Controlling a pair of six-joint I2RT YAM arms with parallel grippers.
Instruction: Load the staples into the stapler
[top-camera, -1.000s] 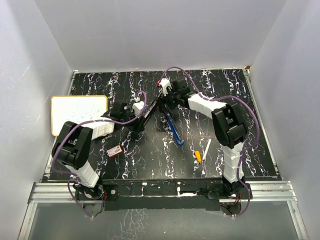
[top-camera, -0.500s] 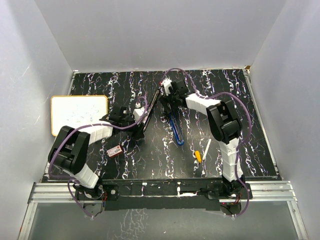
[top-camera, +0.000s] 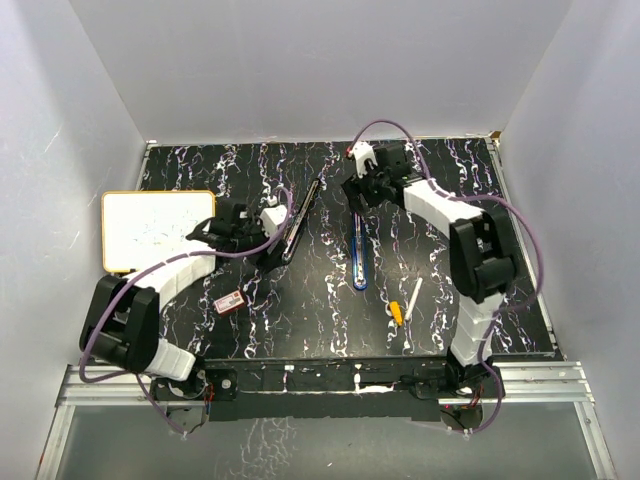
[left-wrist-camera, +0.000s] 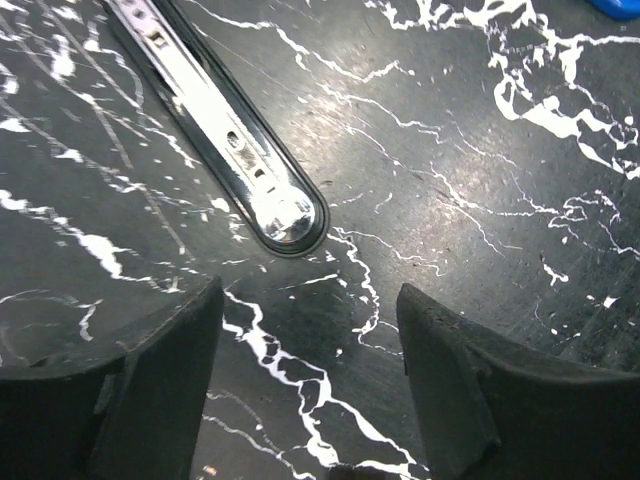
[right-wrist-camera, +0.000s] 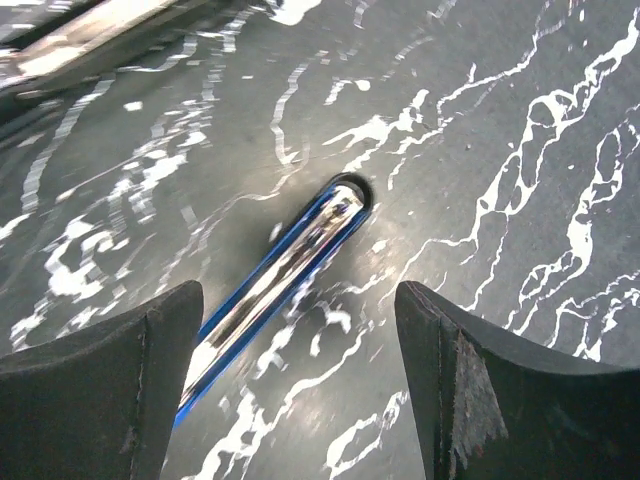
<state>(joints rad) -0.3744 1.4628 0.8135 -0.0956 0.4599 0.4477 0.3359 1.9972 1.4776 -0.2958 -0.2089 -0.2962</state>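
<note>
Gaping wide: left gripper (left-wrist-camera: 308, 335) | right gripper (right-wrist-camera: 298, 305) likewise | staples (top-camera: 229, 301) lettering too small

Up from the silver rail (top-camera: 100, 385) we've got the left arm (top-camera: 175, 272) and right arm (top-camera: 435, 205): white shells, chunky black joints, a purple cable (top-camera: 378, 124) looping along each. Up close, the fingers (left-wrist-camera: 150, 390) are matte black, scuffed wedges.

A black, white-veined worktop (top-camera: 440, 200) lies under the left pincer (top-camera: 272, 255) and right pincer (top-camera: 358, 198); plain pale walls (top-camera: 300, 70) rise beyond and beside both.
</note>
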